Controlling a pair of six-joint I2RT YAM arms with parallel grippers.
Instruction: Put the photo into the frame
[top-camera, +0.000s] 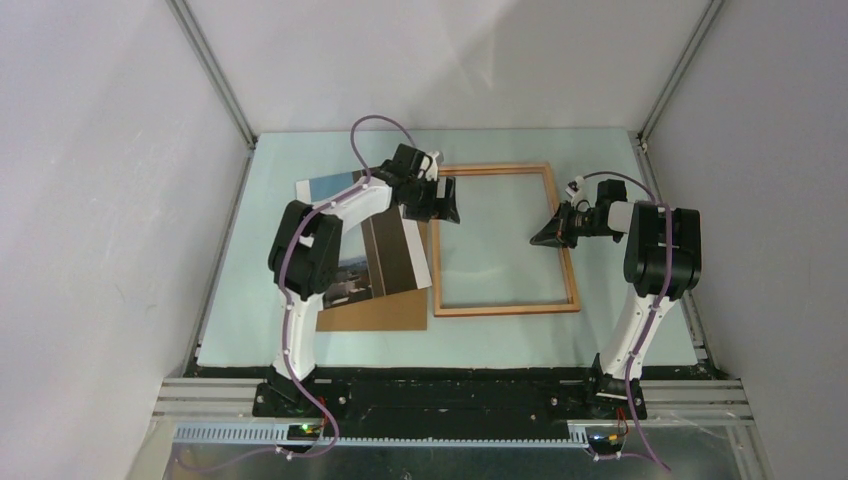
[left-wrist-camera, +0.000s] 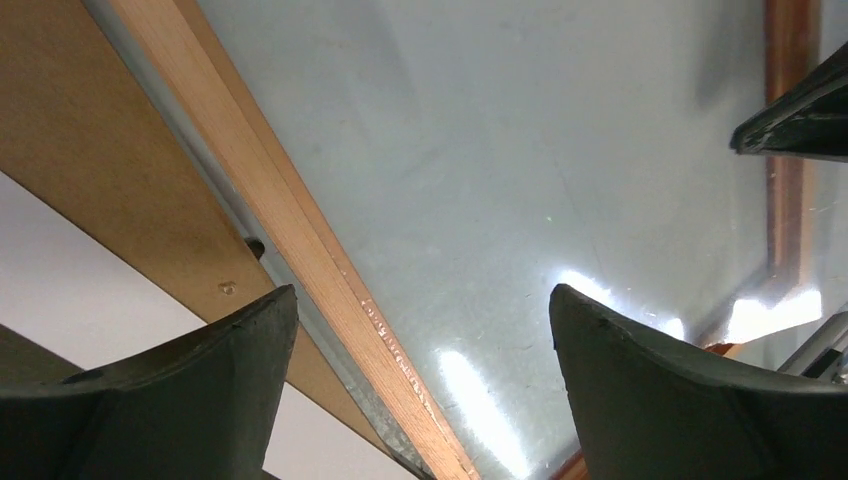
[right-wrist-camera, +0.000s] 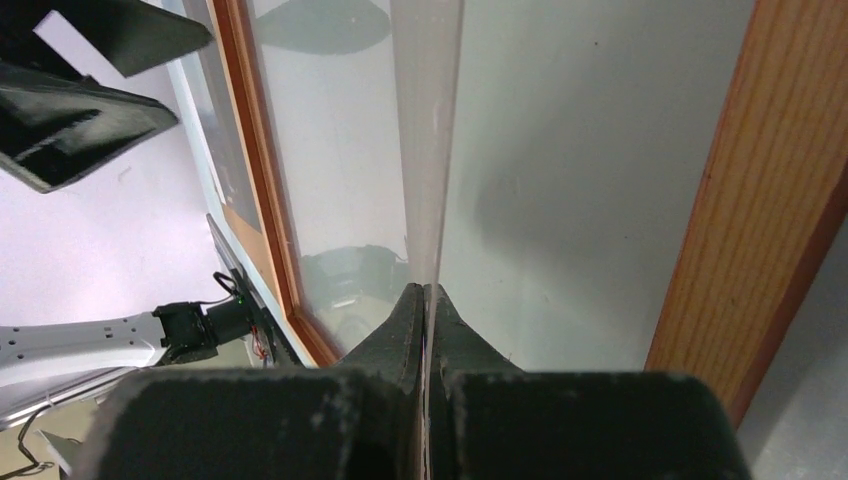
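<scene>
The orange-brown wooden frame (top-camera: 505, 240) lies flat on the table's middle. The photo (top-camera: 385, 250) lies left of it, partly under my left arm, picture side up. My left gripper (top-camera: 440, 200) is open and empty over the frame's left rail. In the left wrist view that rail (left-wrist-camera: 300, 230) runs slantwise between the open fingers (left-wrist-camera: 422, 300). My right gripper (top-camera: 545, 235) is inside the frame near its right rail. In the right wrist view it (right-wrist-camera: 425, 290) is shut on the edge of a thin clear pane (right-wrist-camera: 428, 150) seen edge-on.
A flat brown backing board (top-camera: 375, 312) lies under the photo's near end and shows in the left wrist view (left-wrist-camera: 110, 170). The right wrist view shows the frame's right rail (right-wrist-camera: 760, 200) and left rail (right-wrist-camera: 255, 150). Grey walls enclose the pale green table (top-camera: 500, 340).
</scene>
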